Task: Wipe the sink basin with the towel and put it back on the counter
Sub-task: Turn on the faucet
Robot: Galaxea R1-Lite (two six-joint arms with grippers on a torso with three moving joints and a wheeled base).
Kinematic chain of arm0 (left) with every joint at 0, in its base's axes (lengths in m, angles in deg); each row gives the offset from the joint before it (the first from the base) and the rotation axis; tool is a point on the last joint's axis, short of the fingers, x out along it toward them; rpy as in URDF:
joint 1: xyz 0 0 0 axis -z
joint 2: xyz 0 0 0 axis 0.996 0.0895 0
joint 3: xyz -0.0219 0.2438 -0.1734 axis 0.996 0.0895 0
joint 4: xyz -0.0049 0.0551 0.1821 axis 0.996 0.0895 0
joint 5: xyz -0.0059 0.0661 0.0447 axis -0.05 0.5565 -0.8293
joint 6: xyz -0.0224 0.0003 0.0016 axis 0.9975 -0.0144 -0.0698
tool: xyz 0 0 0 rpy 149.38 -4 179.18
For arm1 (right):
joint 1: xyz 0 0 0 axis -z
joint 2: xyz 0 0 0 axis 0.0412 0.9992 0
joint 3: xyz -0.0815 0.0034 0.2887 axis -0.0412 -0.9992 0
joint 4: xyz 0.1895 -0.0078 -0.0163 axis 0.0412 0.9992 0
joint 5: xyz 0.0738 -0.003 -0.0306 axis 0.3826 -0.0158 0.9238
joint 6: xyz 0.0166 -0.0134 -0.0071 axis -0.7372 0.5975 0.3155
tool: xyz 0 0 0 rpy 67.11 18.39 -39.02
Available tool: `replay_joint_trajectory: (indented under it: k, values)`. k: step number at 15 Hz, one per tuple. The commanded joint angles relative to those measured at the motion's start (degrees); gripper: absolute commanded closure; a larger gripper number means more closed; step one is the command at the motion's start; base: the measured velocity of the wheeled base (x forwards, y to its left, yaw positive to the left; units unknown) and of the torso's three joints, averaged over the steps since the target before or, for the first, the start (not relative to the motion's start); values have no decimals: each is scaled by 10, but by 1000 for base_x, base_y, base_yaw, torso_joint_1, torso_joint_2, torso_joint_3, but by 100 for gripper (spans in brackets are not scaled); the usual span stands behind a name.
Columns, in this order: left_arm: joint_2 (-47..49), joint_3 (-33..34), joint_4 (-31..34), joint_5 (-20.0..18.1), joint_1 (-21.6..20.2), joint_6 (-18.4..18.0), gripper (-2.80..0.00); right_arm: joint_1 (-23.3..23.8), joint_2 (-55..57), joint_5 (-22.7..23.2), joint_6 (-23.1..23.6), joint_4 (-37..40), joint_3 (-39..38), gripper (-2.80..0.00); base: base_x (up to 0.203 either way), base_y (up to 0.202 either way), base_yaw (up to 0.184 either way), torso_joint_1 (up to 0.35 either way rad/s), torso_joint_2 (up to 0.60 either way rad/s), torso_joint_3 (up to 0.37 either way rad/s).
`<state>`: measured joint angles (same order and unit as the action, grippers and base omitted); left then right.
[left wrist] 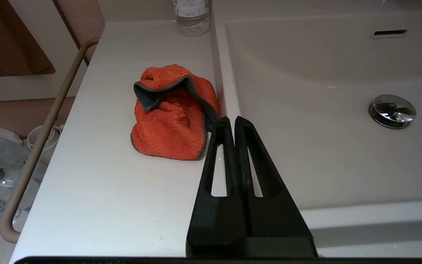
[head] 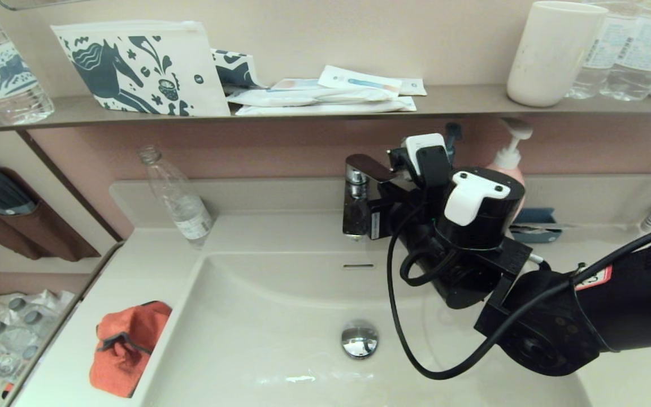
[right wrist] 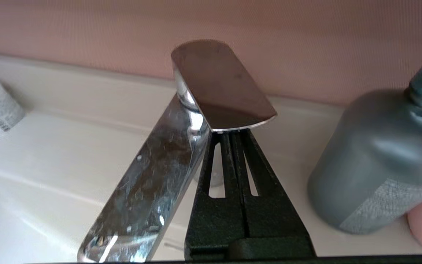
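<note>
Towel (left wrist: 172, 117), a soft, fluffy orange-red cloth with dark grey trim, lies crumpled on the counter (left wrist: 97, 183) at the near left, touching the sink basin (left wrist: 306, 146) edge; light and limp, it looks best pinched at its raised fold. Just beside it hangs the left gripper (left wrist: 232, 123), fingers closed on nothing. Farther right, under the chrome faucet lever (right wrist: 220, 84), the right gripper (right wrist: 233, 134) is likewise closed and empty.
</note>
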<state>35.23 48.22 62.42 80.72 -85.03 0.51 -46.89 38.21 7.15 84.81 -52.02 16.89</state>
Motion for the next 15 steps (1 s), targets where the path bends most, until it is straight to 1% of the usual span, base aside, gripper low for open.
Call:
replay_joint_trajectory:
  k: [1, 5, 9, 13, 15]
  values:
    - [1, 0, 0, 0, 0, 0, 0, 1, 2, -1, 11, -22, 3, 0, 0, 0, 0, 0, 0, 0]
    - [1, 0, 0, 0, 0, 0, 0, 1, -2, 0, 33, -43, 3, 0, 0, 0, 0, 0, 0, 0]
    - [1, 0, 0, 0, 0, 0, 0, 3, -12, -3, 31, -44, 14, 0, 0, 0, 0, 0, 0, 0]
    - [1, 0, 0, 0, 0, 0, 0, 22, -16, -13, 32, -44, 19, 0, 0, 0, 0, 0, 0, 0]
    - [1, 0, 0, 0, 0, 0, 0, 20, -26, -15, 31, -42, 9, 0, 0, 0, 0, 0, 0, 0]
